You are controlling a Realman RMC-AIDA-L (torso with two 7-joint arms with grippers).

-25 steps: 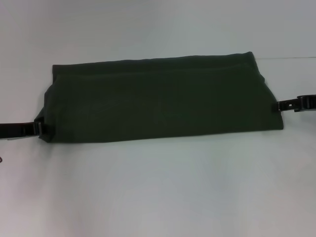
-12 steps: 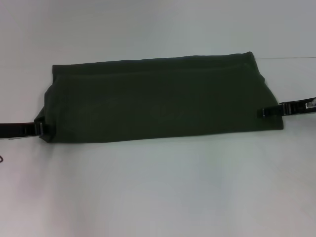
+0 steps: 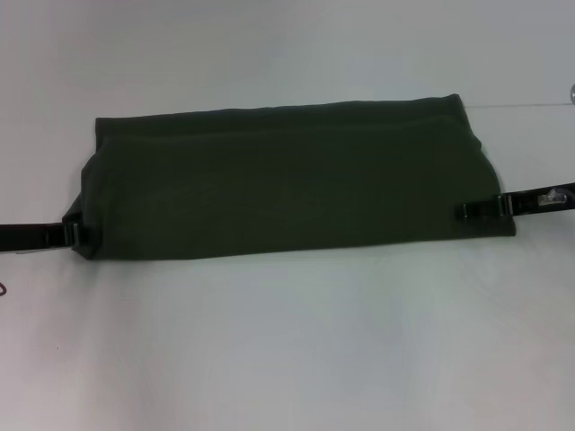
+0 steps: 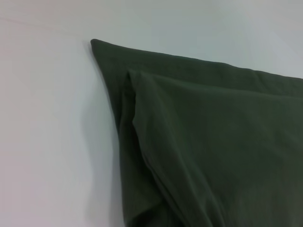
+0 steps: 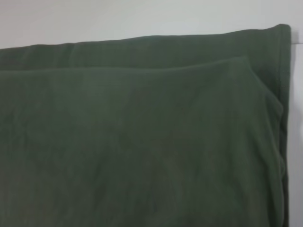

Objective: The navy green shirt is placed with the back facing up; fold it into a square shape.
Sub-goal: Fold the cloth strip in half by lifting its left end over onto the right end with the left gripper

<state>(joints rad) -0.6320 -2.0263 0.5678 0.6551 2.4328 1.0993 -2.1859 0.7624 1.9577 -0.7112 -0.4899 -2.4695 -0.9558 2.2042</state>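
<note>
Left gripper [image 3: 74, 235], right gripper [image 3: 467, 211] low, outstretched.

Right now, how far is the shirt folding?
Done: the shirt lies folded into a long band on the table. In hand: the left gripper is at one end, the right gripper over the other. Left: folding the band into a square.

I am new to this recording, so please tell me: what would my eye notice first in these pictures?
First, the navy green shirt, folded into a long dark band across the middle of the white table. Then the two black grippers at its short ends: the left gripper at the near left corner, the right gripper reaching over the right edge.
</note>
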